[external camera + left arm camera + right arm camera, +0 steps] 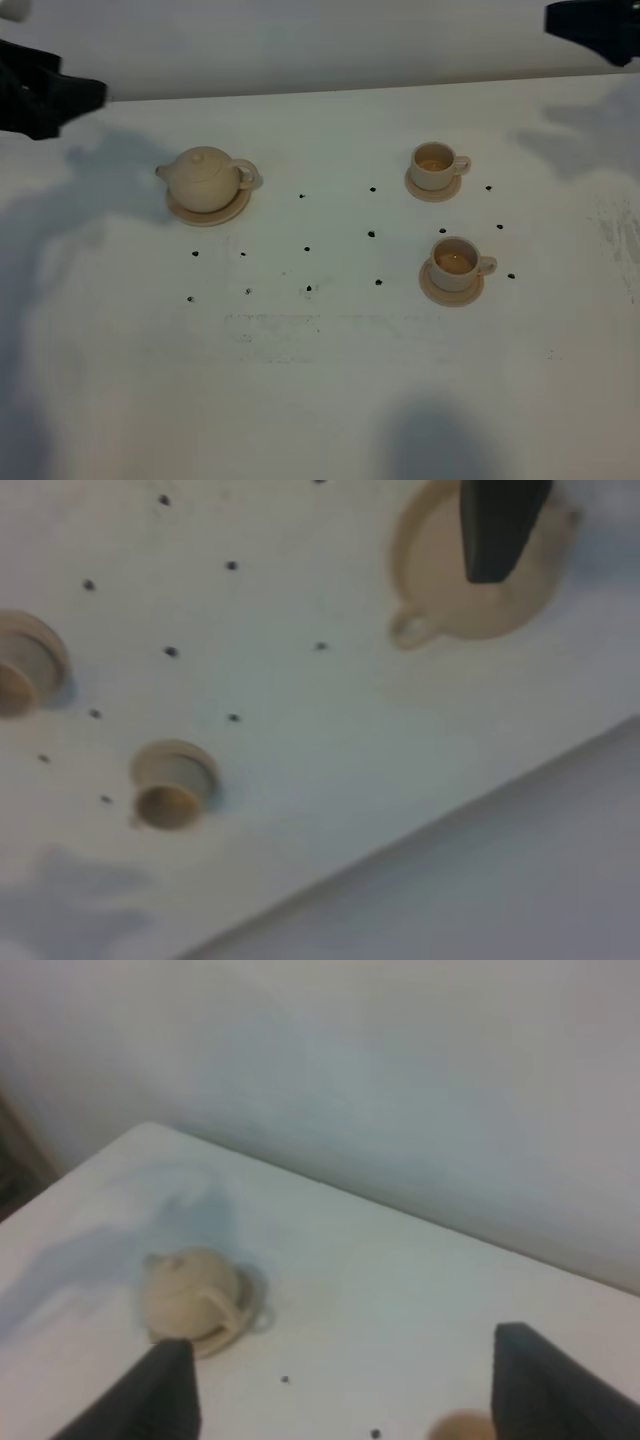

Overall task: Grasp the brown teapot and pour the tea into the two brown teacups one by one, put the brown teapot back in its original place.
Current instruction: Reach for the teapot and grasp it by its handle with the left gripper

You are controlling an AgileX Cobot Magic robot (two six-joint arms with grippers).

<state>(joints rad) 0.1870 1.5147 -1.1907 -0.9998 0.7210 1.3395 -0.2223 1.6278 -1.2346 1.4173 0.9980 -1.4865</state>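
Observation:
The brown teapot [205,178] stands upright with its lid on, on its wide saucer [210,213] at the table's left. Two brown teacups stand on small saucers at the right, a far one [435,165] and a near one [455,262]. Both show brownish liquid inside. My left gripper [85,95] hovers at the far left edge, apart from the pot. In the left wrist view only one dark finger [500,525] shows, over the teapot [440,580]. My right gripper [342,1340] is open and empty at the far right [565,20]. The right wrist view shows the teapot [190,1300] far off.
Small black dot marks [371,234] are scattered across the white table [320,380] between pot and cups. The table's far edge meets a pale wall [330,40]. The left wrist view shows both cups, one [170,790] near the table edge and one [20,665] beside it.

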